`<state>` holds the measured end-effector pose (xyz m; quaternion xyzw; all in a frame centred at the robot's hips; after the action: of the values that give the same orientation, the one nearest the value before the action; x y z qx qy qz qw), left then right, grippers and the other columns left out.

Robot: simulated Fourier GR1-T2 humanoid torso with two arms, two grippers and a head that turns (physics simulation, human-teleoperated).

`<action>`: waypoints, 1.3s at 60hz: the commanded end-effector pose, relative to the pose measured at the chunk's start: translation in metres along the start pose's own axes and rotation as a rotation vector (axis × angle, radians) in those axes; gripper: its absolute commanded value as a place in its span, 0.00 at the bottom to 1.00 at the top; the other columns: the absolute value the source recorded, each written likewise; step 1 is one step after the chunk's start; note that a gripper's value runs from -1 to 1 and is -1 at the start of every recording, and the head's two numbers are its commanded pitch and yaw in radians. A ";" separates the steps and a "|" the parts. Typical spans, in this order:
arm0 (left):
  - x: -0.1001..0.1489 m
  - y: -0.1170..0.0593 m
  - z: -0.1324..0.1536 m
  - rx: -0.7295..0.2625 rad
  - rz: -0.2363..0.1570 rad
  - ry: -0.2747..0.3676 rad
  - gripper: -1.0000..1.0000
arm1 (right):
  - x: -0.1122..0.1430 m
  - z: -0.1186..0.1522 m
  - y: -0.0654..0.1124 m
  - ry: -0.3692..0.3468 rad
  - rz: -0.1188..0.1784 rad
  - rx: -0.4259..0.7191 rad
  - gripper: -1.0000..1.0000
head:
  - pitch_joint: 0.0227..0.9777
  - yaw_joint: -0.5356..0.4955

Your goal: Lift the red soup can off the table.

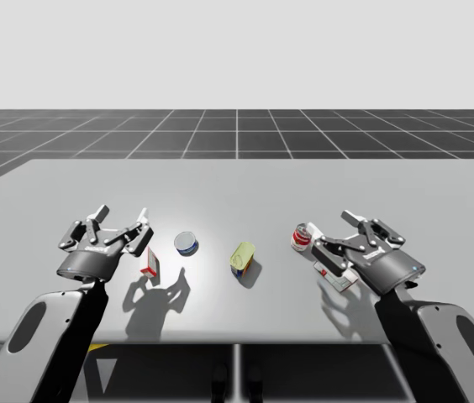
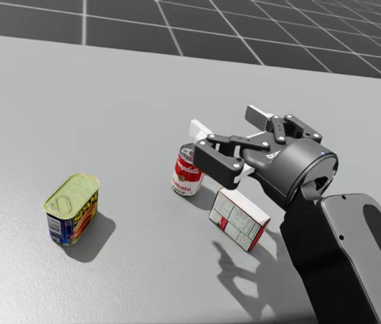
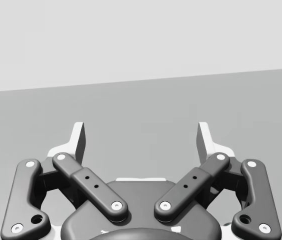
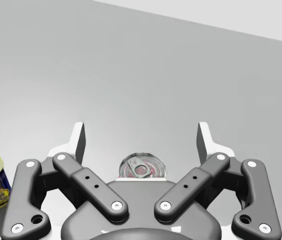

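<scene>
**Left wrist: fingers spread over desk**

Left gripper (image 3: 141,137) seen along its own axis. Its 2 fingers (image 3: 79,142) stand wide apart, pale at the tips, with dark linkage bars (image 3: 93,187) behind them. Grey desk (image 3: 241,105) lies between and ahead of the fingers. Its far edge runs slightly tilted against a lighter backdrop (image 3: 141,40).

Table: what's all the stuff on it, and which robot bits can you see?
red soup can: 1, red and white, upright by the right gripper
rectangular can: 1, yellow-green and blue, middle of the table
round can: 1, blue and white, left of the rectangular can
left box: 1, red and white, by the left gripper
right box: 1, red and white, lying beside the soup can
table: 1, grey
left gripper: 1, black, open
right gripper: 1, black, open
</scene>
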<state>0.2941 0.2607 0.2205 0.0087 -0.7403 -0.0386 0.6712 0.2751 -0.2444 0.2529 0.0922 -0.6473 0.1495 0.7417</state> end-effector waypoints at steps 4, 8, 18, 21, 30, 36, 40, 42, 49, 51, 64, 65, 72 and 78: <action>-0.001 -0.001 0.001 0.000 -0.004 0.002 0.00 | -0.015 0.007 -0.002 0.093 0.001 0.056 0.00 | 0.77 0.21; -0.001 -0.001 0.001 0.000 -0.005 0.004 0.00 | -0.024 0.003 -0.005 0.117 -0.017 0.085 0.00 | 0.77 0.21; -0.001 -0.002 0.001 0.000 0.005 0.010 0.00 | -0.041 -0.014 -0.011 0.166 0.019 0.104 0.00 | 0.77 0.21; -0.001 -0.003 0.002 0.000 0.005 0.011 0.00 | -0.043 -0.019 -0.011 0.178 0.029 0.105 0.00 | 0.77 0.21; -0.002 -0.003 0.002 0.000 0.003 0.010 0.00 | -0.047 -0.031 -0.012 0.213 0.045 0.094 0.00 | 0.78 0.21; -0.001 -0.003 0.002 0.000 0.001 0.009 0.00 | -0.049 -0.036 -0.013 0.232 0.046 0.087 0.00 | 0.78 0.22; -0.001 -0.003 0.002 0.000 0.001 0.008 0.00 | -0.050 -0.040 -0.013 0.254 0.051 0.088 0.00 | 0.78 0.22; -0.001 -0.003 0.002 0.002 0.001 0.006 0.00 | -0.052 -0.042 -0.013 0.271 0.056 0.090 0.00 | 0.78 0.22; -0.001 -0.003 0.002 0.002 0.003 0.006 0.00 | -0.054 -0.050 -0.015 0.311 0.058 0.088 0.00 | 0.78 0.22; -0.001 -0.003 0.002 0.002 0.003 0.006 0.00 | -0.054 -0.052 -0.016 0.314 0.062 0.086 0.00 | 0.78 0.22; -0.001 -0.003 0.003 0.001 0.003 0.003 0.00 | -0.056 -0.070 -0.020 0.358 0.029 0.092 0.00 | 0.78 0.23; -0.001 -0.003 0.003 0.001 0.003 0.003 0.00 | -0.056 -0.070 -0.020 0.360 0.027 0.092 0.00 | 0.78 0.23; -0.001 -0.003 0.003 0.000 0.002 0.005 0.00 | -0.057 -0.077 -0.019 0.384 0.023 0.104 0.00 | 0.78 0.23; -0.001 -0.003 0.003 0.000 0.002 0.006 0.00 | -0.058 -0.082 -0.017 0.407 0.028 0.112 0.00 | 0.77 0.23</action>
<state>0.2912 0.2582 0.2194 0.0081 -0.7385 -0.0376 0.6731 0.3445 -0.2425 0.1893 0.0901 -0.4905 0.2078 0.8415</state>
